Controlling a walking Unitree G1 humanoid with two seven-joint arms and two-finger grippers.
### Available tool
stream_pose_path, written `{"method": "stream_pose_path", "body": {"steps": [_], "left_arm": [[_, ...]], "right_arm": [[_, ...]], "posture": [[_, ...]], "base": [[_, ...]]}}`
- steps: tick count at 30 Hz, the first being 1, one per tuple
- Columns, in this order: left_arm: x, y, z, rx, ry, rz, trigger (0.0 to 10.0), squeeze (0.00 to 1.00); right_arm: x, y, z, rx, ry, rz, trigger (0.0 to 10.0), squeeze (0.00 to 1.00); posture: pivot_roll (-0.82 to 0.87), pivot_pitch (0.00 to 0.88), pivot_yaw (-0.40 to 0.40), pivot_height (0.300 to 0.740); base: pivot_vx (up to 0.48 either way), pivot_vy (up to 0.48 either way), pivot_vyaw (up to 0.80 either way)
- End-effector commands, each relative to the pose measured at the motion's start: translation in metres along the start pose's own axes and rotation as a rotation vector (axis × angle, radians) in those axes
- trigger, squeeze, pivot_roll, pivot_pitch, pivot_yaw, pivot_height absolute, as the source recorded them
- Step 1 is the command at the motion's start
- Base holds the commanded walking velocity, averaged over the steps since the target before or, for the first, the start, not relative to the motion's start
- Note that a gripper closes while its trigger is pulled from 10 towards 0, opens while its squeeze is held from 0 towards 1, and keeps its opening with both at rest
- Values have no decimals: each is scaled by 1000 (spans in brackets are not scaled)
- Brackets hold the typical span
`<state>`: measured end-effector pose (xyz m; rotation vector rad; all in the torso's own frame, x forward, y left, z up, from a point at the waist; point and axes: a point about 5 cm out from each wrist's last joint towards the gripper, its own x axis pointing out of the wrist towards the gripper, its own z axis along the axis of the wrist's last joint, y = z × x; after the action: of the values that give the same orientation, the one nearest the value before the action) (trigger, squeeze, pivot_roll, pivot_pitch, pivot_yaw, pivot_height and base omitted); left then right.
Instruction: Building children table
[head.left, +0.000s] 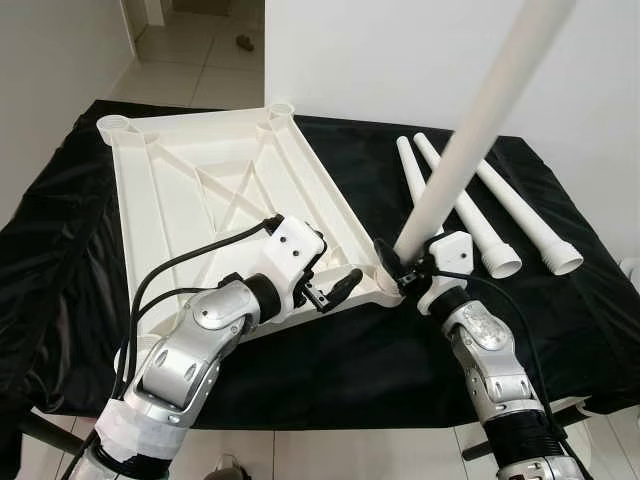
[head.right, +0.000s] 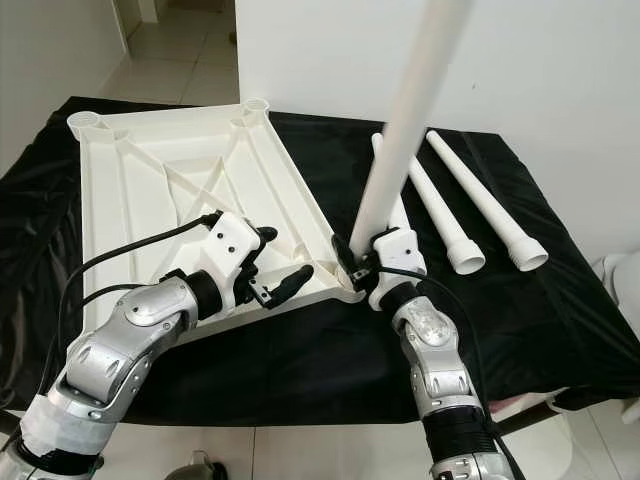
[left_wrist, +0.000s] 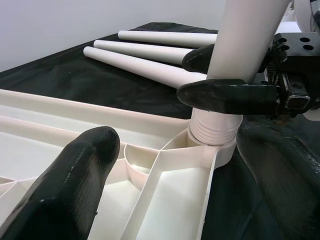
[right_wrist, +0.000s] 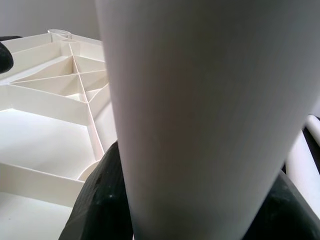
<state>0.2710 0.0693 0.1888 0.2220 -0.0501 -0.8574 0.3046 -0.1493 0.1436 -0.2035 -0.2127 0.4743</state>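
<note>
We see a white tabletop lying upside down on a black cloth, its ribbed underside facing up, with round sockets at the corners; the two far sockets stand open near the cloth's far edge. Our right gripper is clamped on a white leg just above its threaded end; both black fingers press against the tube from either side, and the leg rises steeply, tilted a little to our right, out of the top of the eye views. Its lower end sits in the near right corner socket of the tabletop; in the left wrist view the ridged collar rests in that socket's ring, though we cannot tell how deep it goes.

Our left gripper hovers over the near right part of the tabletop, just beside that socket and pointing at it; its fingers are spread apart and hold nothing; one fingertip hangs above the ribs in the left wrist view.

Three more legs lie side by side on the cloth to our right of the tabletop, wide ends toward us, apart from both grippers; the leftmost one is partly hidden behind the held leg. Beyond the cloth are a white wall and a tiled floor.
</note>
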Motion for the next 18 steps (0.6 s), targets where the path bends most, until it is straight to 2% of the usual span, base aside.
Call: {"method": "stream_pose_path", "body": {"steps": [1, 6, 9, 10, 18], "left_arm": [[-1, -2, 5, 5, -14, -19, 10000, 0], [-1, -1, 6, 6, -15, -17, 10000, 0], [-1, -1, 6, 6, -15, -17, 10000, 0], [-1, -1, 6, 6, -15, -17, 10000, 0], [-1, 0, 7, 8, -20, -18, 10000, 0]], "right_arm": [[-9, 1, -24, 12, 129, 5, 10000, 0], [-10, -2, -29, 95, 151, -40, 10000, 0], [-10, -3, -29, 102, 154, -46, 10000, 0], [-10, -6, -29, 136, 160, -68, 10000, 0], [-6, -15, -32, 228, 186, -138, 10000, 0]], "posture": [[91, 89, -70, 740], [92, 89, -69, 740], [91, 89, -69, 740], [90, 90, -69, 740], [88, 87, -67, 740]], "base": [[0, 0, 0], [0, 0, 0], [0, 0, 0], [0, 0, 0], [0, 0, 0]]}}
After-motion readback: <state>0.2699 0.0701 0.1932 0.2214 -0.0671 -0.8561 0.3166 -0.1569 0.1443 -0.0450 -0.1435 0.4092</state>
